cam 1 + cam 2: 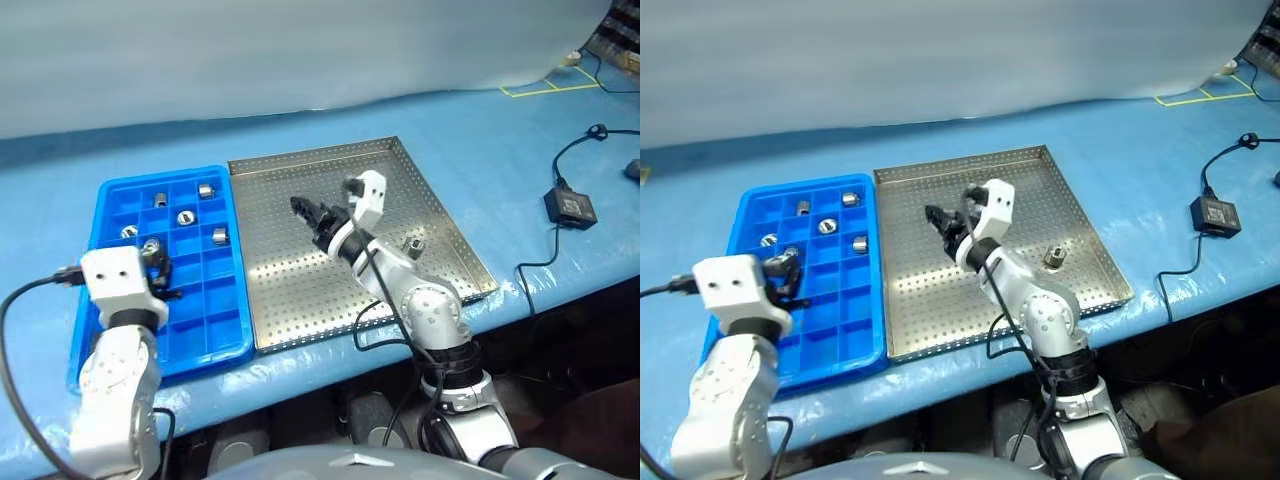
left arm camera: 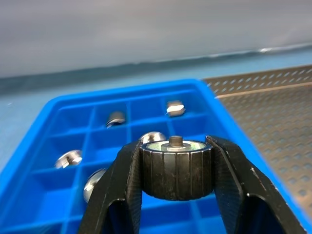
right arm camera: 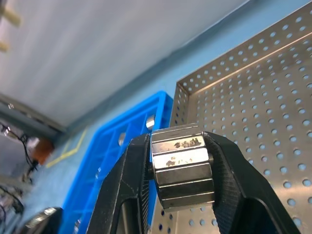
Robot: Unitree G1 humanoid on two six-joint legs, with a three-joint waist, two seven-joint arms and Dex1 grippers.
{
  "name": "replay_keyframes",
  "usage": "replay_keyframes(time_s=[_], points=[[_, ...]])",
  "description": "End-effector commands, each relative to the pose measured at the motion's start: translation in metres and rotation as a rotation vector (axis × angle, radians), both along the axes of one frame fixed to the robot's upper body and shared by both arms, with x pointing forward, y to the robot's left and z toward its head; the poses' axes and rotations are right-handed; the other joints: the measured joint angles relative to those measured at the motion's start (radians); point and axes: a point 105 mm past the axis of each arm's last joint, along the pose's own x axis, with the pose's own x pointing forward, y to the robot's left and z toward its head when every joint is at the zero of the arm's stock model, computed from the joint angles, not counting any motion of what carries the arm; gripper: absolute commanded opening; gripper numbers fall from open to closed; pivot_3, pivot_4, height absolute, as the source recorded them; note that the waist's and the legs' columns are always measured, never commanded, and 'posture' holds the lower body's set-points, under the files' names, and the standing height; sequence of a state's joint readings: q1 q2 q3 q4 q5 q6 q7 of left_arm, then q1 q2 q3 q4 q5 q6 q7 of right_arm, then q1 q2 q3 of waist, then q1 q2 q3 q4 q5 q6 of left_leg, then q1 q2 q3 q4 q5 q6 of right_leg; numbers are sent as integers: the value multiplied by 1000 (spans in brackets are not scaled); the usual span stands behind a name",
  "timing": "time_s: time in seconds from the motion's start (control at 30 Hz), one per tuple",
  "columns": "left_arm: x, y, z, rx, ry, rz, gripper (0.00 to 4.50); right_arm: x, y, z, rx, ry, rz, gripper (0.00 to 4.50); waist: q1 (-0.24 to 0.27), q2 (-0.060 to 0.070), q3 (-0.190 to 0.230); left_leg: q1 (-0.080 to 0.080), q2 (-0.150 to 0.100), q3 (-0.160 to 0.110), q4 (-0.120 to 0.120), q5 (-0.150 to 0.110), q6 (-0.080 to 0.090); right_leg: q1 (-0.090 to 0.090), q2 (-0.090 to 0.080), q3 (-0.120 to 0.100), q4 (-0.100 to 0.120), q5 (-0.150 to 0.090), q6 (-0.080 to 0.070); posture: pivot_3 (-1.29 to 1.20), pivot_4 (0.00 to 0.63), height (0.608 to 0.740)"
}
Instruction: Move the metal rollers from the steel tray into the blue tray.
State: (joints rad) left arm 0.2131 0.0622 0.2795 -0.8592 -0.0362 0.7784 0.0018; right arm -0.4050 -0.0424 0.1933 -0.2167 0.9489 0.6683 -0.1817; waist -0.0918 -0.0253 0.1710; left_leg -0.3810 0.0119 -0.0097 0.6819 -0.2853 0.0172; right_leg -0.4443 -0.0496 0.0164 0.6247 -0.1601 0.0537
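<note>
Blue sheeting covered the bench, with the blue tray point(image 1: 222, 340) at lower left of the left eye view and the steel tray point(image 1: 300, 270) touching its right side. You had the left gripper point(image 1: 157, 272) over the blue tray's near-left cells, pinching a roller. The right gripper point(image 1: 308, 213) hung over the middle of the steel tray, pointing toward the blue tray. One of the metal rollers point(image 1: 414, 244) stood alone at centre-right of the steel tray, behind that gripper.

Right eye view: six rollers sat in the blue tray's far and middle cells point(image 1: 825, 227); the near cells looked free.

Left wrist view: your fingers point(image 2: 117, 190) clamped a dark ribbed roller point(image 2: 176, 168), axis upright, with empty compartments just below and ahead. Likely drop point.

Right wrist view: the fingers point(image 3: 122, 195) gripped a faceted silver roller point(image 3: 181, 165), axis lying across the jaws. The blue tray lay ahead past the steel rim, and nothing blocked the path I could see.
</note>
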Motion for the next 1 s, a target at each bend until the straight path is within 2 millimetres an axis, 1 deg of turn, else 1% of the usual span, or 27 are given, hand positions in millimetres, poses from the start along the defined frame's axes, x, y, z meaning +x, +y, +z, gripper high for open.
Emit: replay_keyframes(time_s=[0.03,0.13,0.23,0.33,0.4,0.57,0.67,0.77,0.83,0.87,1.0], points=[[-24,11,10,48,5,91,1706,-20,27,7,-105,-149,149,1291,9,0,0,0,0,0,0,0,0,0,0,0,0,0,-1,16,150,740],[-38,9,5,67,48,123,1706,-31,44,4,-188,-239,248,1291,26,0,0,1,0,0,0,0,0,0,0,0,0,-1,-2,52,150,740],[-48,10,-4,47,82,191,1706,-39,56,4,-176,-262,312,1291,47,-1,0,1,0,-1,0,0,0,1,0,0,0,-2,-3,90,150,740],[-55,11,-9,31,99,246,1706,-42,64,6,-167,-282,352,1291,65,-1,0,1,0,-1,1,0,0,1,0,-1,0,-2,-3,117,150,740],[-58,13,-12,33,108,284,1706,-43,66,8,-161,-287,364,1291,74,-1,0,0,0,-1,0,0,0,1,0,-2,0,-3,-4,124,150,740],[-63,11,-19,9,137,300,1706,-42,68,9,-155,-293,374,1291,81,-1,0,0,0,-3,0,0,-1,0,0,-4,0,-4,-5,128,150,740],[-61,7,-23,8,160,273,1706,-41,67,10,-151,-291,365,1291,81,-1,0,0,0,-4,0,-1,-1,0,0,-4,0,-4,-5,124,150,740],[-57,4,-22,3,149,254,1706,-40,67,11,-151,-296,361,1291,81,-1,0,0,0,-7,0,-1,-1,0,0,-4,0,-4,-6,116,150,740],[-55,3,-20,-10,133,247,2447,-40,66,13,-149,-302,360,1291,81,-1,0,-1,1,-8,0,-1,-1,0,0,-5,0,-4,-6,112,150,740],[-54,3,-18,-10,127,246,2691,-40,66,14,-150,-306,359,1291,81,-1,0,-1,1,-8,0,-1,-1,0,0,-5,0,-4,-6,110,150,740],[-54,7,-12,2,96,278,4050,-39,66,17,-148,-320,358,1291,80,-1,0,-1,1,-8,0,-1,-1,0,0,-6,0,-4,-6,113,150,740]])
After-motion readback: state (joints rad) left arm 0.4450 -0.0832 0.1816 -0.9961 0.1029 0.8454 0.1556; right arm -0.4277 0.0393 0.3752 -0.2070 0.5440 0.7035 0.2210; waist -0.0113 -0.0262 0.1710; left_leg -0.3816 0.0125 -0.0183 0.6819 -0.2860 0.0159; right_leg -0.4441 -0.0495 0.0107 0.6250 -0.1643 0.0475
